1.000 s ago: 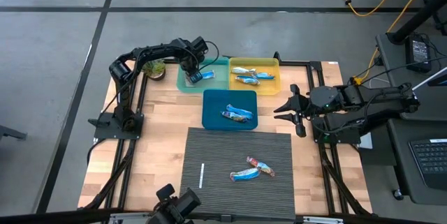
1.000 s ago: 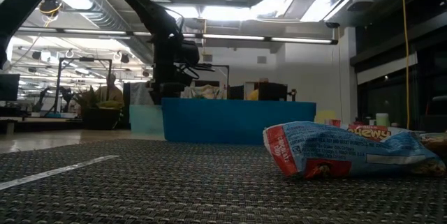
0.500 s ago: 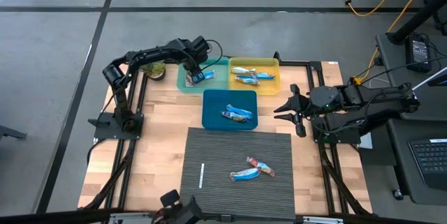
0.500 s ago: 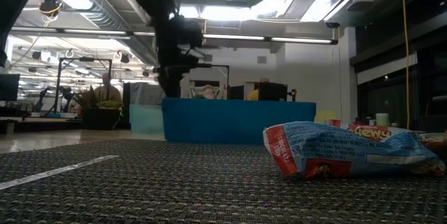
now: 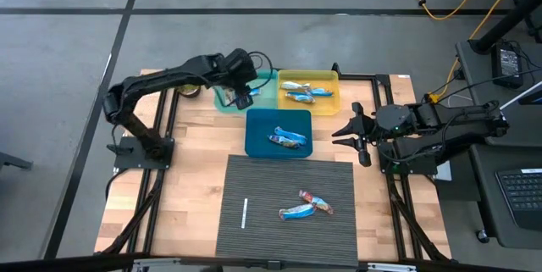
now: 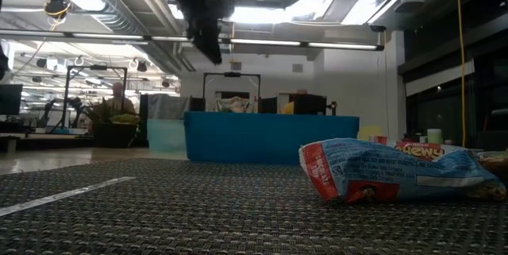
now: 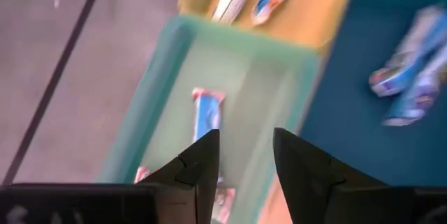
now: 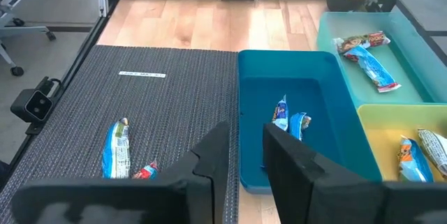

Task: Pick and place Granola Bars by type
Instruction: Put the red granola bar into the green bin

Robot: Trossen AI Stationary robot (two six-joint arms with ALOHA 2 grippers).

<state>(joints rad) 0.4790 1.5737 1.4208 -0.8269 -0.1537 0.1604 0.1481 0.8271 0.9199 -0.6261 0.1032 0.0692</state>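
My left gripper (image 5: 243, 96) (image 7: 244, 155) hangs open and empty above the pale green tray (image 5: 222, 101) (image 7: 160, 77). A blue bar (image 7: 207, 112) (image 8: 374, 67) lies flat on that tray's floor, beside a multicoloured bar (image 8: 360, 41). The yellow tray (image 5: 330, 77) holds several bars (image 5: 305, 92). The dark blue tray (image 5: 258, 141) holds two bars (image 5: 288, 137). On the grey mat lie a blue bar (image 5: 295, 213) (image 8: 115, 147) and a red-ended bar (image 5: 318, 202). My right gripper (image 5: 343, 134) (image 8: 246, 147) waits open at the table's right, level with the dark blue tray.
A thin white stick (image 5: 244, 213) (image 8: 143, 75) lies on the mat's left part. A potted plant (image 5: 188, 86) stands at the far left, beside the green tray. The three trays stand close together at the far side. Bare wood lies left of the mat.
My left gripper has risen up and sideways from the green tray, as the low view shows it climb to the picture's top. The blue bar that was at its fingers stays lying in the green tray. My right arm has kept still.
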